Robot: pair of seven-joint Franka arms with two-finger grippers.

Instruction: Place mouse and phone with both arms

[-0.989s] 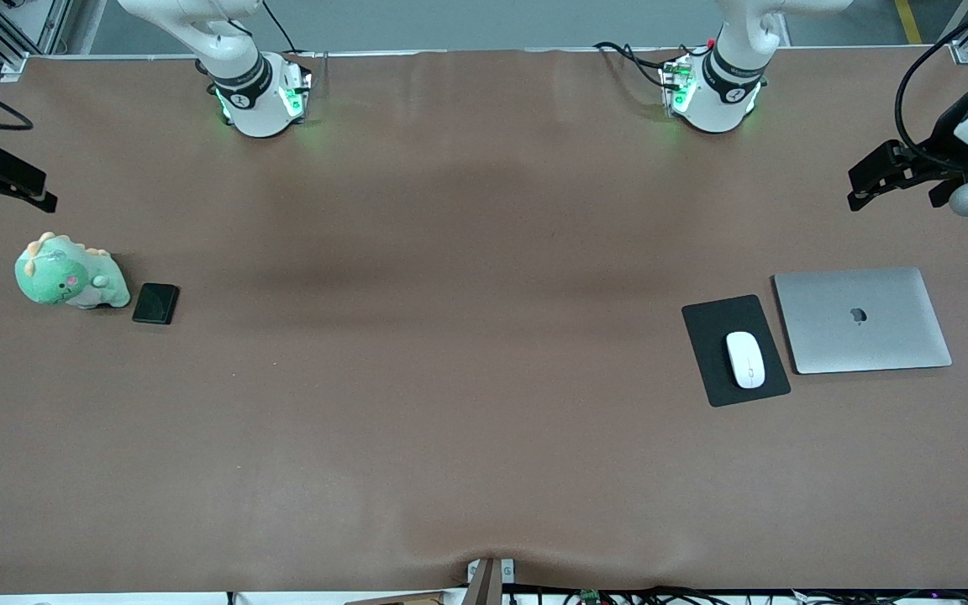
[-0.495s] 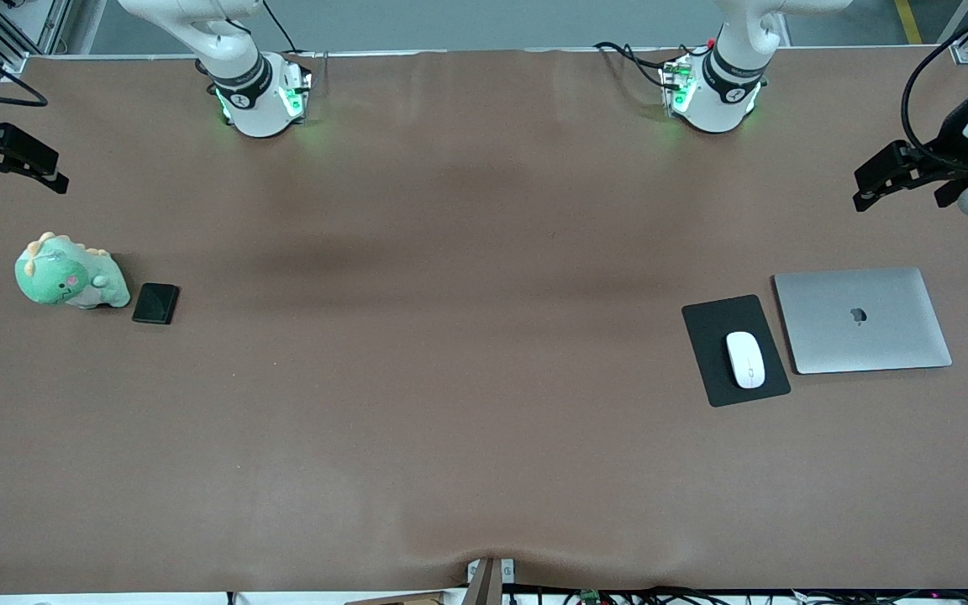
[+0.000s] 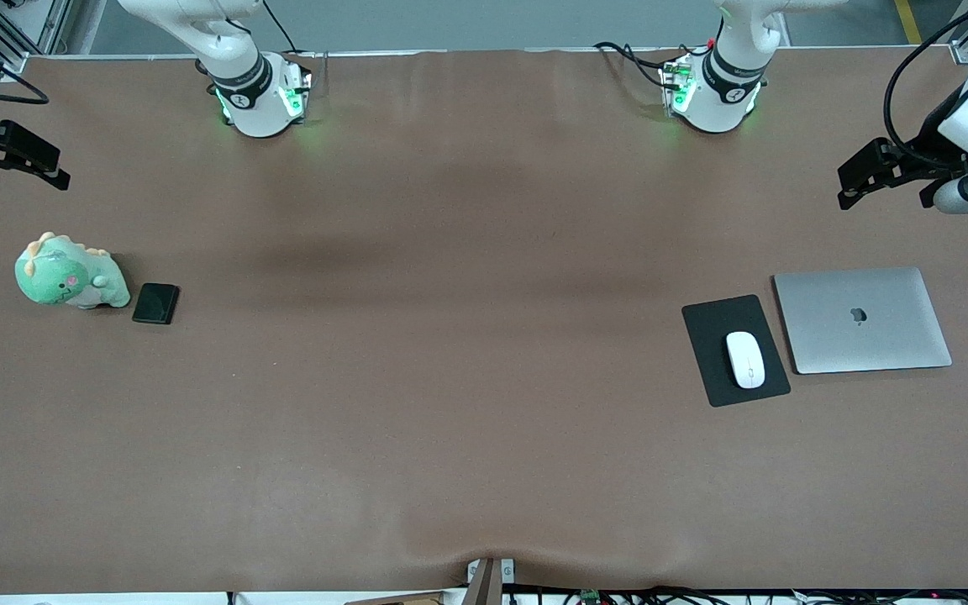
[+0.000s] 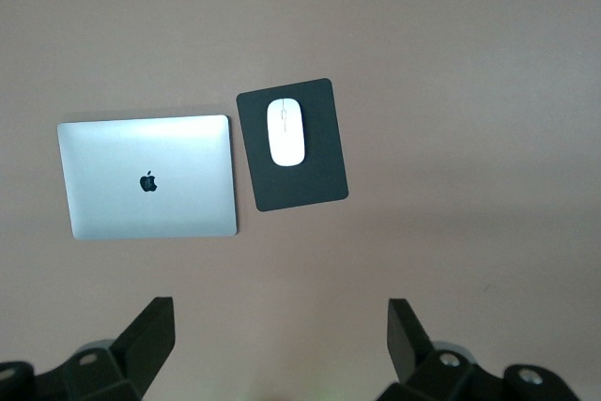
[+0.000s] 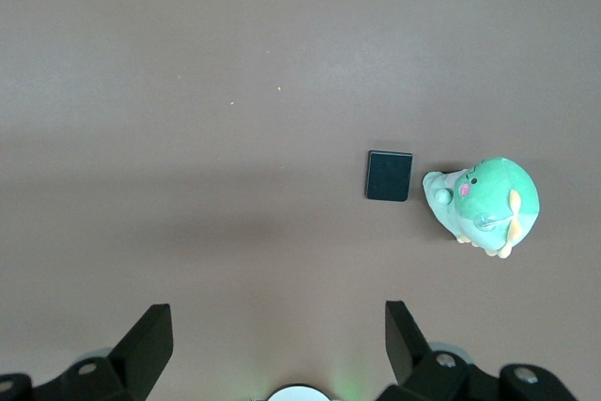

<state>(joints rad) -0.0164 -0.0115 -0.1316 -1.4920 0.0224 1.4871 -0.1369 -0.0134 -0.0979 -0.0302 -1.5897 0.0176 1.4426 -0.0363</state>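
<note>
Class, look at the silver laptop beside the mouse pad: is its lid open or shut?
Shut. The laptop lies flat with its logo-bearing lid facing up; no screen or keyboard shows in either the front or left wrist view.

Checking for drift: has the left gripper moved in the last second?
Yes. The left gripper shifted slightly toward the table's middle, judged against the laptop.

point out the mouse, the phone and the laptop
mouse [image 3: 745, 360], front view, middle of its white top
phone [image 3: 155, 303], front view, centre of its black face
laptop [image 4: 148, 189], left wrist view, lid just below the logo
</note>
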